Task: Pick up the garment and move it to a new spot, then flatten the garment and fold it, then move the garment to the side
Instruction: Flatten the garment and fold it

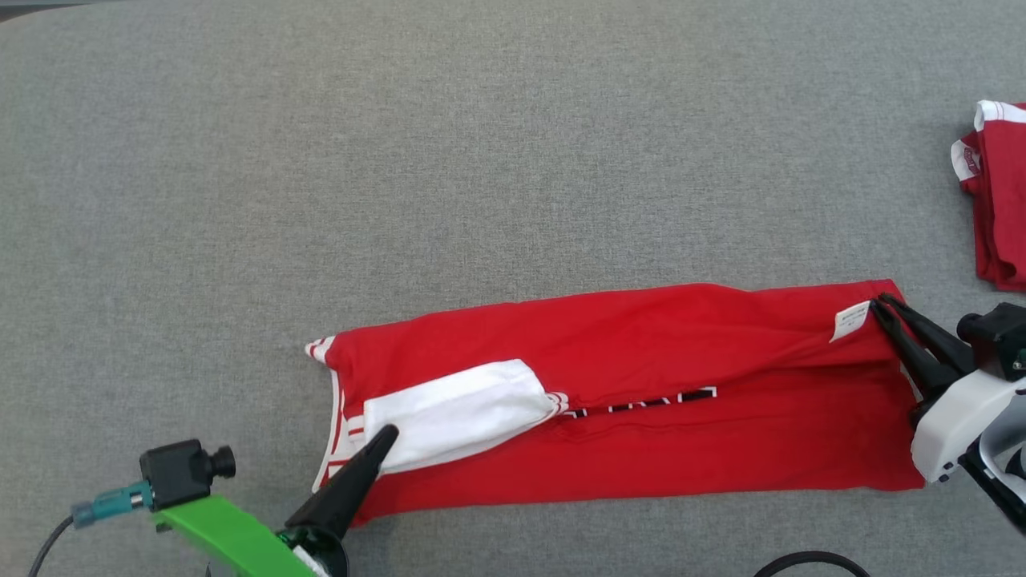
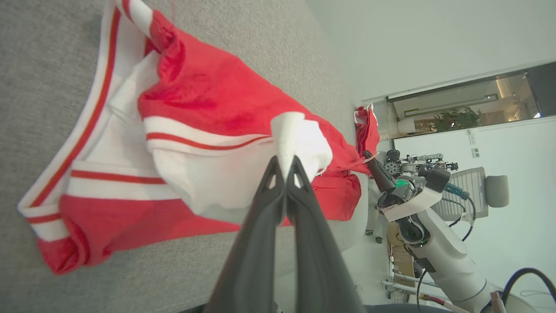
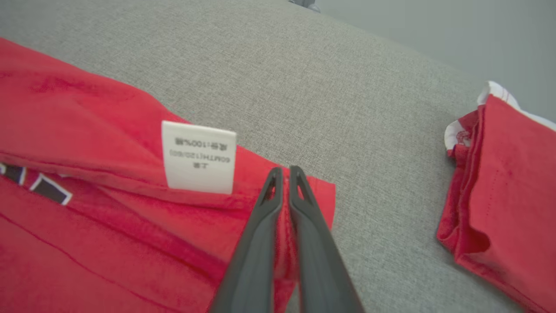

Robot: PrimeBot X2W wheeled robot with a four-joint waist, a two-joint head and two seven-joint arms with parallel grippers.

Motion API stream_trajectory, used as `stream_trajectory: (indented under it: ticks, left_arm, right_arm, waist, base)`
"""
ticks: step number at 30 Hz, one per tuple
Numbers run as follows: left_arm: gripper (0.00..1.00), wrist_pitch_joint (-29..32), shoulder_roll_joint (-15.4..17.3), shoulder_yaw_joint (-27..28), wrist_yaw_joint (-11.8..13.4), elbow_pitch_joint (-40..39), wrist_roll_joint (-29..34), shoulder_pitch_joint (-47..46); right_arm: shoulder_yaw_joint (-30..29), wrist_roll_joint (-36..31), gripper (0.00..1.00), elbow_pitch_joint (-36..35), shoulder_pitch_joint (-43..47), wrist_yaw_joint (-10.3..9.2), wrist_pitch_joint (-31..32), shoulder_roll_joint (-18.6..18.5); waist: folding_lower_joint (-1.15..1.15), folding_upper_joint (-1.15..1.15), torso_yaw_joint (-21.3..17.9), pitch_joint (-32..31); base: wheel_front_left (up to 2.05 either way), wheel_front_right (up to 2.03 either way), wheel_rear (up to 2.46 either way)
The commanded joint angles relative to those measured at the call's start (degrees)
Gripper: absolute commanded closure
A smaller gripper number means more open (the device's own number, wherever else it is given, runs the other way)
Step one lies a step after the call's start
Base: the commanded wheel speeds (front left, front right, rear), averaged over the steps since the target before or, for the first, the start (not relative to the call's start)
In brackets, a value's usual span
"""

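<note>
Nearest me, at the bottom edge of the head view, a black cable [image 1: 809, 561] curved into the frame, and at the lower left a small black camera [image 1: 180, 473] sat on the bright green arm piece [image 1: 232, 537]. From there the left gripper [image 1: 387, 437] reached up and to the right, its two dark fingers pressed together on the white sleeve [image 1: 457, 413]. In the left wrist view a fold of that white cloth [image 2: 299, 139] stood pinched between the tips of the left gripper [image 2: 285, 163] and was raised a little off the rest. The red shirt [image 1: 641, 401] lay folded into a long band across the lower middle of the frame on the grey cloth surface [image 1: 481, 160], collar end at the left, a line of dark lettering [image 1: 641, 401] along its middle fold. At the band's upper right corner the right gripper [image 1: 882, 304] had its fingers closed narrow on the hem, just beside a small white label [image 1: 851, 320]. The right wrist view showed red cloth caught between the fingers of that gripper [image 3: 285, 171], the label [image 3: 199, 156] to their left. Farther off, at the upper right edge of the head view and well apart from the shirt, a second folded red garment [image 1: 1002, 200] rested on the same surface.
</note>
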Motion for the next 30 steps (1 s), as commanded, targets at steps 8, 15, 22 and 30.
stream_trajectory:
  ticks: [8, 15, 22, 30]
  left_arm:
    - [0.58, 1.82, -1.66, -0.94, 0.91, 12.83, 1.18, -7.86]
    - [0.00, -3.24, -1.36, 1.04, 2.38, 21.98, 5.47, -10.78]
    - [0.00, -11.94, -1.76, 2.64, 3.21, 27.03, 11.07, -12.56]
    - [0.00, -25.78, -1.90, 3.12, 4.65, 22.80, 24.50, -8.31]
  right_arm:
    - [4.13, -0.35, 0.57, 0.41, -0.70, -0.08, -0.46, -0.59]
    - [3.67, -0.47, 0.00, 0.88, -0.45, -0.08, -1.30, -1.07]
    - [-2.03, 2.18, 0.00, -3.21, 3.37, -0.08, -1.23, -0.57]
    - [-18.28, -0.50, 0.00, -8.40, 13.94, -0.08, -1.98, 6.80]
  waist:
    - [0.00, 0.00, -1.22, -0.14]
    - [0.00, 0.00, -2.28, -0.58]
    - [0.00, 0.00, -2.36, -2.02]
    - [0.00, 0.00, -2.41, -4.51]
  base:
    - [0.00, 0.00, 0.00]
    - [0.00, 0.00, 0.00]
    - [0.00, 0.00, 0.00]
    - [0.00, 0.00, 0.00]
